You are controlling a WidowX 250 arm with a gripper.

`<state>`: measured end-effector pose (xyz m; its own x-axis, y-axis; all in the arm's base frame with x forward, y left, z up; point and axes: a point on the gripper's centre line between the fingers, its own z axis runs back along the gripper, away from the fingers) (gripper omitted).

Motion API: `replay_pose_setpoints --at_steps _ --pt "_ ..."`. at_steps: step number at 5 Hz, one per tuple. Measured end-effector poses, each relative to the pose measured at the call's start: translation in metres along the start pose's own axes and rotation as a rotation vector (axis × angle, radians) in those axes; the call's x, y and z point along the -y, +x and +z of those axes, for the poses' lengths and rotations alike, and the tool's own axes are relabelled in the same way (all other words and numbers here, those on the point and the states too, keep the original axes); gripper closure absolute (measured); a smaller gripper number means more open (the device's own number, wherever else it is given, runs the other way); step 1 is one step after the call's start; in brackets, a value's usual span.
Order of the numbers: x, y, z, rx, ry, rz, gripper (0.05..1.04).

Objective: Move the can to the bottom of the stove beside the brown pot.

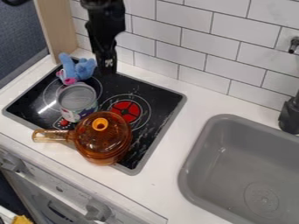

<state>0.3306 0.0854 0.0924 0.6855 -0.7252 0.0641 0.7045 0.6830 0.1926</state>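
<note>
My gripper hangs over the back part of the stove, near the tiled wall, holding nothing that I can make out. The can, grey on top with a coloured label, stands upright on the left part of the stove, lower and to the left of the gripper and apart from it. Just below and right of the can sits the brown pot, a see-through amber pot with a lid and an orange knob, its handle pointing left over the stove's front edge.
A blue plush toy lies at the stove's back left corner, behind the can and left of the gripper. On the right is a grey sink with a dark faucet. White tiles rise behind the counter.
</note>
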Motion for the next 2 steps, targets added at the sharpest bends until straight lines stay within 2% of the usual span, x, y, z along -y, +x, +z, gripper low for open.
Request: replay_pose_setpoints --at_steps 1,2 --pt "-0.0038 0.0011 0.0214 0.029 0.050 0.001 0.083" --pt "-0.0035 0.0015 0.0224 0.030 0.052 -0.002 0.083"
